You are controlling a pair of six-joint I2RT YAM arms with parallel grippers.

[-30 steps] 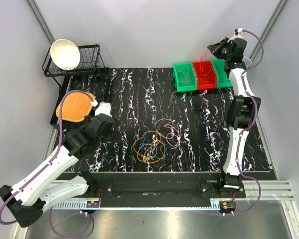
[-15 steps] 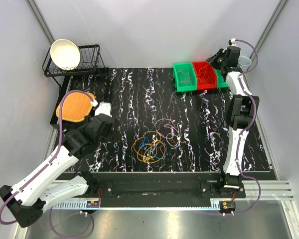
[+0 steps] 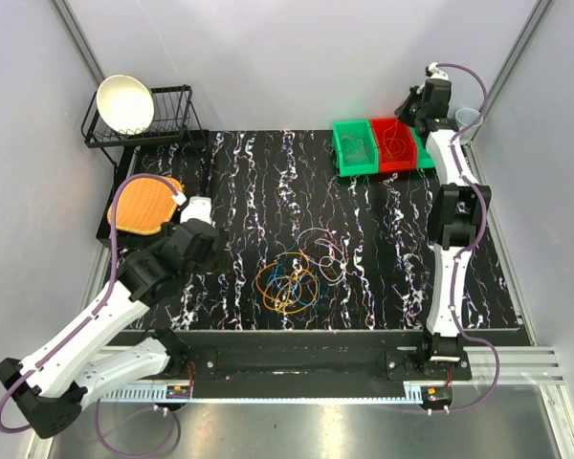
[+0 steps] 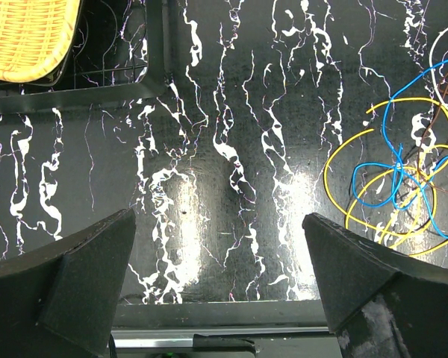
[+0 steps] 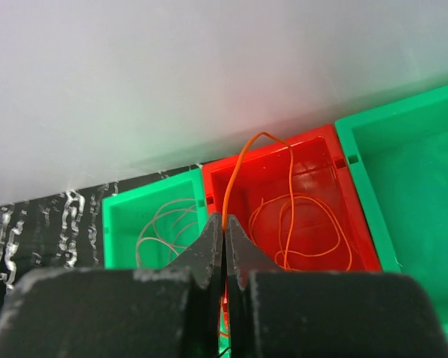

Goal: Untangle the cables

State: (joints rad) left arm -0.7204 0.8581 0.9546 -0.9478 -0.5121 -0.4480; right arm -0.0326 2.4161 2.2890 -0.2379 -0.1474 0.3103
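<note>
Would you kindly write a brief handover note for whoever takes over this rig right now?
Left gripper: open, holding nothing, over the table beside the tangle.
Right gripper: shut on an orange cable hanging into the red bin.
Done: a pale cable lies in the green bin next to it.
Left: release the orange cable, then separate the tangle's yellow, blue and orange loops and the purple loops by it.

Finding: a robotics laboratory test cell. Evidence: plain grey enclosure walls (image 3: pixel 297 67) on metal corner posts (image 3: pixel 77 38), a black marbled table (image 3: pixel 268 182) fronted by an aluminium mounting rail (image 3: pixel 517 359), coloured plastic bins (image 3: pixel 340 153), and a wire dish rack (image 3: pixel 177 115).
</note>
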